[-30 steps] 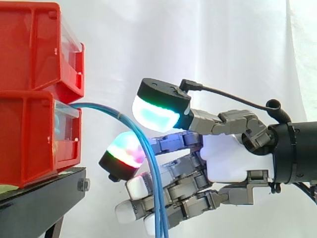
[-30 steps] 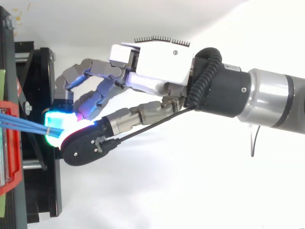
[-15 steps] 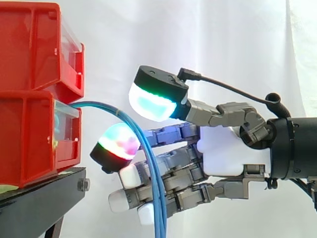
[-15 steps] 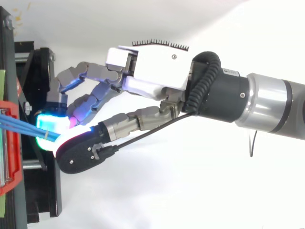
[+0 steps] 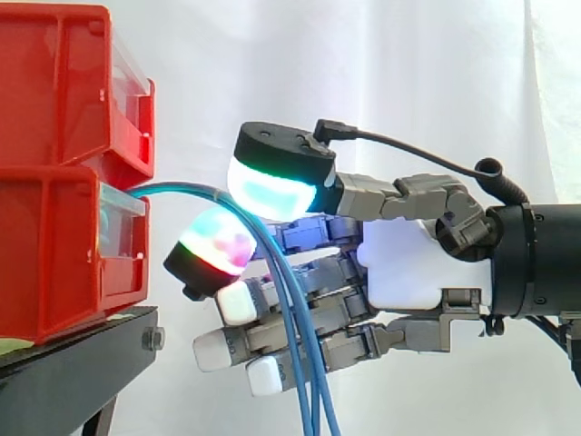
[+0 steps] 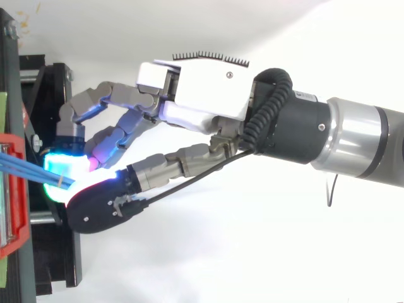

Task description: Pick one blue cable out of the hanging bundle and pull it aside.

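Observation:
A bundle of thin blue cables point(image 5: 289, 309) leaves the lower red bin point(image 5: 54, 263), arcs to the right and hangs down in front of my hand point(image 5: 408, 272). The hand reaches in level from the right. Its cyan-green thumb pad point(image 5: 272, 186) sits above the arc and a green-magenta fingertip point(image 5: 213, 250) below it. From above, the cables point(image 6: 25, 167) run in between those two pads, which look closed on them right beside the bin's front point(image 6: 16, 189). The other fingers, with white tips, lie curled behind the hanging strands. Low down the strands fan apart.
A second red bin point(image 5: 54, 82) is stacked on the lower one, and both rest on a black stand point(image 5: 73, 372) at the left. A white curtain hangs behind. The arm point(image 6: 353, 139) fills the right of the top view.
The hand has crept left towards the bins and risen slightly. The hanging strands, tight together before, now spread apart at the bottom.

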{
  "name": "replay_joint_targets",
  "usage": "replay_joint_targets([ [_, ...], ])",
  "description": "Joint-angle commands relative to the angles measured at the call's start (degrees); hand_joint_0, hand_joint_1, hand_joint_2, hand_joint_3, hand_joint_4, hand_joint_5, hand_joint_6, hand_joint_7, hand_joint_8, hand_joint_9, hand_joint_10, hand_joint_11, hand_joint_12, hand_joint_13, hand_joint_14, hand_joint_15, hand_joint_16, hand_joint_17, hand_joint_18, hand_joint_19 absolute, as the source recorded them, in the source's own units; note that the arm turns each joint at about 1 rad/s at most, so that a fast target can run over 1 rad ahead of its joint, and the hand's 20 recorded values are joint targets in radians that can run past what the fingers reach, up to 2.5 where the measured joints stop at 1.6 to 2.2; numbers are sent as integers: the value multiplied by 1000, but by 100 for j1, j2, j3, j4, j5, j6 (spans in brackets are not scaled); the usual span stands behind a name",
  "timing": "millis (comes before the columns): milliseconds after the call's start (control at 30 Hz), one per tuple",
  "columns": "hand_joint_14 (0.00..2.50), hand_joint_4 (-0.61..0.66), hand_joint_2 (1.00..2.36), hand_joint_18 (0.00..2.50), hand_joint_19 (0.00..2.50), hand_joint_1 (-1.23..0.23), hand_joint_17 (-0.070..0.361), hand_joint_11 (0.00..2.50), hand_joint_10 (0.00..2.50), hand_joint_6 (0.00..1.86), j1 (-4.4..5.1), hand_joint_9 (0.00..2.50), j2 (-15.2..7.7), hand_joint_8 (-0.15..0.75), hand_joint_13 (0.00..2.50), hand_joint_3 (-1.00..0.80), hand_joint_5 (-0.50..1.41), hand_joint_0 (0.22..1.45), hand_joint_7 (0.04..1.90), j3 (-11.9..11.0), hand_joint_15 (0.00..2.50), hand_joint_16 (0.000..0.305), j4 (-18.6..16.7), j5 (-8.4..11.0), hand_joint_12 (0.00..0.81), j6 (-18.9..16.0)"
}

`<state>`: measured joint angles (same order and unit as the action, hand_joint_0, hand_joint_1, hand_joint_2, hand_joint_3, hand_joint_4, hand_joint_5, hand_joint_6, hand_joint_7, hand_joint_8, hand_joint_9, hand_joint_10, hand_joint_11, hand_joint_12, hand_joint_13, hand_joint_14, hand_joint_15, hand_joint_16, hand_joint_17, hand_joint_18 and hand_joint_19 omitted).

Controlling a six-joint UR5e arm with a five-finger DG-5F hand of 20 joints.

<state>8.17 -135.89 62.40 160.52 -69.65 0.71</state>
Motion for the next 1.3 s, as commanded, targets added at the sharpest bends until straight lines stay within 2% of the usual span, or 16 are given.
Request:
replay_joint_targets([
  [0, 15, 36, 1020, 718, 536, -884, 106, 459, 14, 869, 0, 1010, 1, 341, 748, -231, -147, 650, 1131, -8, 407, 47, 6, -5, 373, 0],
  [100, 15, -12, 1018, 735, 520, -933, 104, 479, 15, 877, -18, 1008, 1, 335, 758, -283, -152, 721, 1229, -26, 406, 46, 14, -5, 369, -9],
  [167, 15, -98, 1009, 738, 521, -925, 102, 476, 15, 919, -18, 993, 1, 314, 760, -399, -166, 775, 1102, -52, 409, 45, 41, -5, 367, -9],
  [233, 17, -139, 1000, 732, 521, -910, 100, 490, 15, 926, -18, 985, 1, 302, 753, -493, -172, 802, 1110, -70, 407, 45, 67, -5, 363, -9],
  [333, 16, -124, 1000, 738, 515, -902, 97, 486, 15, 940, -18, 991, 1, 293, 753, -500, -179, 819, 1170, -87, 406, 43, 94, -5, 353, -9],
  [433, 16, -52, 1000, 757, 505, -919, 97, 507, 15, 949, -26, 998, 1, 284, 763, -500, -178, 766, 1019, -105, 416, 43, 120, -5, 350, -9],
  [500, 16, -14, 1000, 755, 505, -935, 97, 515, 15, 946, -26, 1001, 1, 283, 772, -500, -175, 738, 980, -105, 425, 43, 129, -5, 350, -9],
  [533, 17, 19, 1000, 755, 524, -949, 96, 529, 16, 938, -26, 1031, 1, 287, 783, -500, -168, 688, 945, -105, 443, 43, 129, -5, 347, -9],
  [667, 18, 44, 1000, 770, 558, -965, 100, 549, 16, 936, -35, 1052, 1, 298, 811, -500, -164, 550, 927, -96, 479, 45, 129, -14, 357, -9],
  [733, 18, 60, 1000, 786, 556, -961, 106, 554, 15, 929, -35, 1060, 1, 313, 816, -500, -164, 519, 935, -96, 483, 47, 129, -14, 366, -9],
  [800, 19, 66, 1000, 808, 567, -931, 114, 550, 17, 926, -35, 1070, 1, 323, 826, -500, -162, 475, 916, -96, 484, 51, 138, -14, 377, -9],
  [867, 18, 77, 1000, 830, 560, -827, 123, 546, 16, 919, -44, 1099, 1, 347, 843, -500, -157, 439, 909, -96, 486, 55, 138, -14, 397, -9],
  [967, 17, 74, 1000, 817, 592, -676, 125, 535, 16, 906, -35, 1124, 1, 358, 845, -500, -151, 450, 933, -105, 500, 55, 138, -14, 400, -9],
  [1067, 19, 65, 1000, 781, 617, -614, 119, 544, 16, 896, -44, 1129, 1, 351, 840, -500, -149, 486, 974, -105, 510, 53, 138, -14, 391, -9],
  [1167, 20, 56, 1000, 752, 643, -621, 113, 554, 18, 891, -44, 1136, 1, 345, 839, -499, -145, 531, 1013, -105, 514, 50, 138, -14, 378, -27],
  [1267, 19, 51, 1010, 740, 646, -670, 109, 561, 17, 891, -44, 1136, 1, 336, 838, -360, -146, 567, 1027, -105, 520, 49, 138, -22, 370, -27],
])
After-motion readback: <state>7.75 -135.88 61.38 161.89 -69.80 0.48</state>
